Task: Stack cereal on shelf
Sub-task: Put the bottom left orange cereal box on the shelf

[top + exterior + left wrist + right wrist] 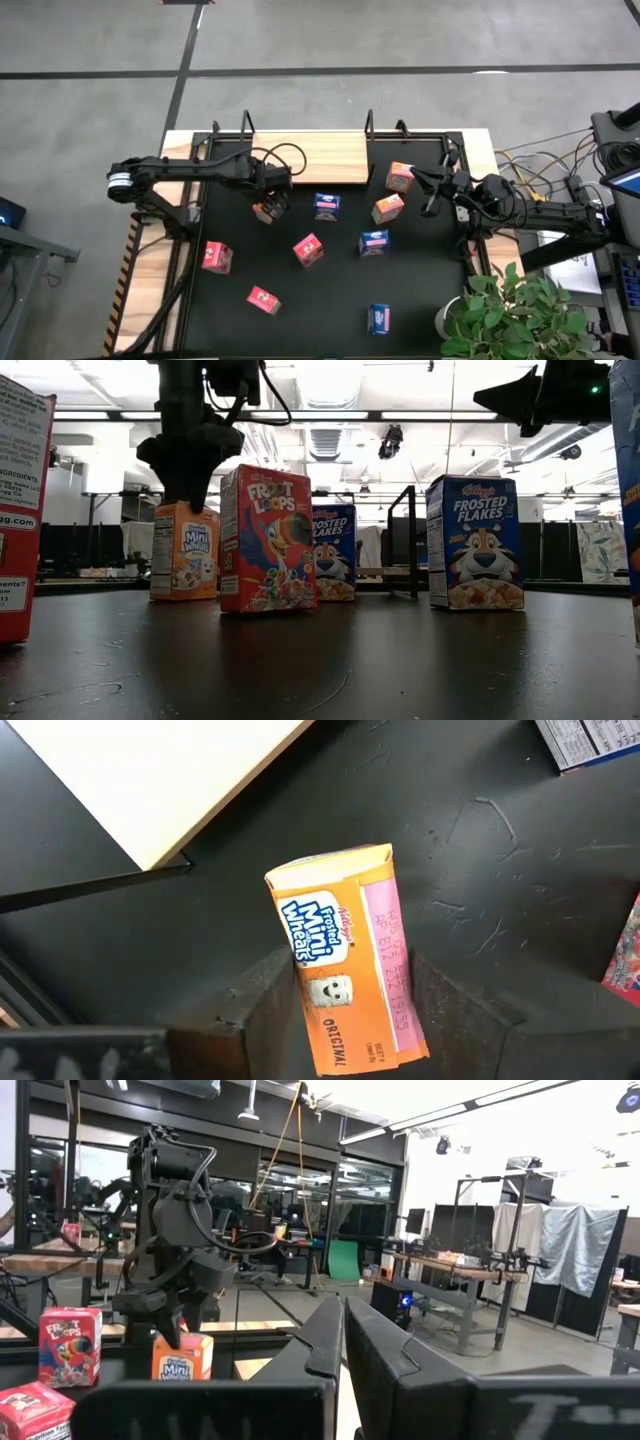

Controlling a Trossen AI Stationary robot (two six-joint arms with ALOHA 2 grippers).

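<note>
Light-wood shelf at 12 o'clock on the black mat holds nothing yet, so I judge the task barely started: nine boxes left to place. Going left to right: red boxes at 8 and 7 o'clock. My left gripper at 11 o'clock has its jaws set around an orange box standing on the mat just below the shelf edge; label reads "Frosted Mini Wheats", "ORIGINAL". Centre red box reads "Froot Loops". Blue boxes read "Kellogg's Frosted Flakes". Two more orange boxes sit at 2 o'clock. My right gripper waits at 3 o'clock, fingers together, holding nothing.
</note>
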